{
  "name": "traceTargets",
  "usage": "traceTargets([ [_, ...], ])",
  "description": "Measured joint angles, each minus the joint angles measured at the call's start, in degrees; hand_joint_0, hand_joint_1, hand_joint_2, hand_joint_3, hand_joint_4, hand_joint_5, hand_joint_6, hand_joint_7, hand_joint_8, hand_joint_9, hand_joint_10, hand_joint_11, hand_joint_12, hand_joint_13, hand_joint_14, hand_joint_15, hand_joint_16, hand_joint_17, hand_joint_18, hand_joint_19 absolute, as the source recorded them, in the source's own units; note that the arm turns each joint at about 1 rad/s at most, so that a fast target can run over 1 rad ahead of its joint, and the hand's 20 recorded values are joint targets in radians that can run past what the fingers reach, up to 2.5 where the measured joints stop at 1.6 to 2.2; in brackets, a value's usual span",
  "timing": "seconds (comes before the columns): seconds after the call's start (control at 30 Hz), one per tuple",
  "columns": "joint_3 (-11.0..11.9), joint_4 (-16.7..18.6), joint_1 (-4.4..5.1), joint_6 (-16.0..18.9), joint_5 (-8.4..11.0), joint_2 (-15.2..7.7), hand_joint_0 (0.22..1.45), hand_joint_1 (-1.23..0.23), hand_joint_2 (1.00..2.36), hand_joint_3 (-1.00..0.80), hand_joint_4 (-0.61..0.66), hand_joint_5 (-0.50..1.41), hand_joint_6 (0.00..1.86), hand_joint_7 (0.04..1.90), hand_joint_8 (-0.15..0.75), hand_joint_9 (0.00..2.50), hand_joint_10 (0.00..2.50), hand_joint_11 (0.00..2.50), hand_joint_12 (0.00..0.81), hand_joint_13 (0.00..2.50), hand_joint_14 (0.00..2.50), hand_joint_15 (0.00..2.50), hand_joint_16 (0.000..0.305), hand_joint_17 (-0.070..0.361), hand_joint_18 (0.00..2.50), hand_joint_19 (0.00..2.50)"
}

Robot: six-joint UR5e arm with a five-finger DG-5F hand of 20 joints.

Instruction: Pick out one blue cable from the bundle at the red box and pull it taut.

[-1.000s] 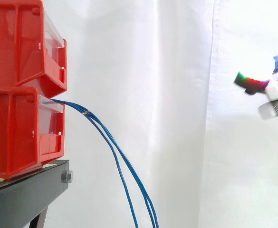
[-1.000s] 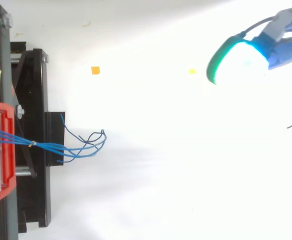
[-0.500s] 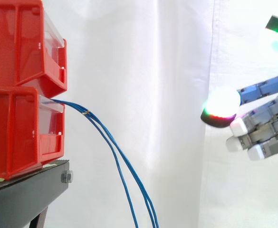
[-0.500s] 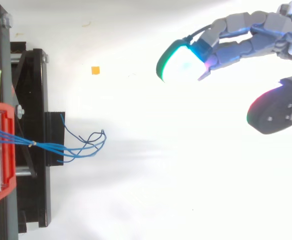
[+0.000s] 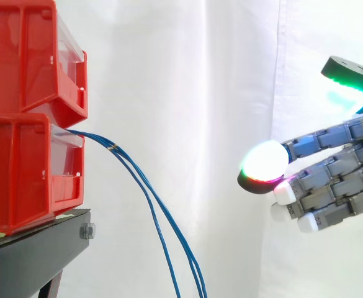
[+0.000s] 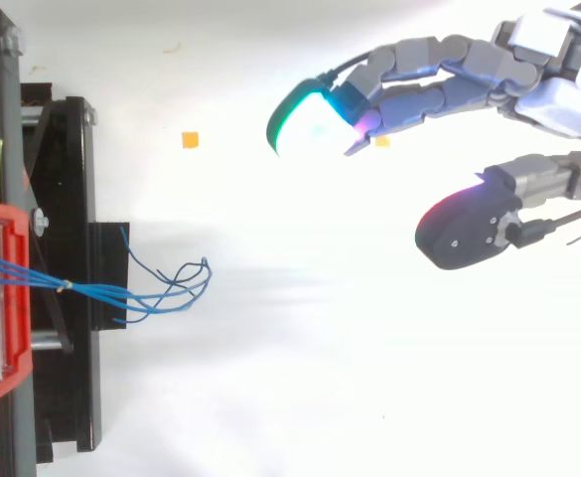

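Blue cables [image 5: 113, 148] hang in a bundle from the lower red box [image 5: 20, 174] on the black stand [image 5: 38, 251], drooping before the white curtain [image 5: 218, 93]. Well apart to their right, the hand [image 5: 349, 183] hovers, fingers [image 5: 321, 141] stretched toward them, spread from the thumb, holding nothing.

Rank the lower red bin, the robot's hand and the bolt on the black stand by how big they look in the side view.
1. lower red bin
2. hand, nearly alike: both cut by the edges
3. bolt
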Motion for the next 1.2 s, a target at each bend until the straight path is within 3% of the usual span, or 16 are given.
traceTargets([
  [0.27,0.06,1.47,0.98,-3.9,2.32,-0.85,0.54,-0.61,1.0,-0.49,0.17,-0.21,0.5,0.72,0.251,0.59,0.01,0.35,0.31,0.47,0.01,0.19,0.04,0.091,0.39,0.26],
  [0.47,2.54,2.5,1.25,-2.31,2.52,-5.9,0.54,-0.6,1.0,-0.49,0.18,-0.21,0.5,0.72,0.252,0.59,0.01,0.36,0.308,0.48,0.01,0.19,0.04,0.09,0.4,0.26],
  [0.6,3.58,3.51,1.24,-2.48,2.48,-7.68,0.54,-0.6,1.0,-0.5,0.18,-0.21,0.5,0.72,0.257,0.6,0.01,0.36,0.309,0.48,0.01,0.19,0.04,0.09,0.4,0.26],
  [0.97,3.85,5.82,0.89,-4.11,2.63,-8.32,0.55,-0.63,1.0,-0.5,0.18,-0.21,0.5,0.73,0.251,0.63,0.02,0.38,0.308,0.53,0.01,0.21,0.038,0.087,0.42,0.26],
  [1.2,3.87,7.57,0.65,-4.8,2.42,-8.78,0.6,-0.77,1.0,-0.5,0.19,-0.2,0.5,0.75,0.243,0.7,0.01,0.41,0.305,0.62,0.01,0.25,0.037,0.082,0.53,0.27],
])
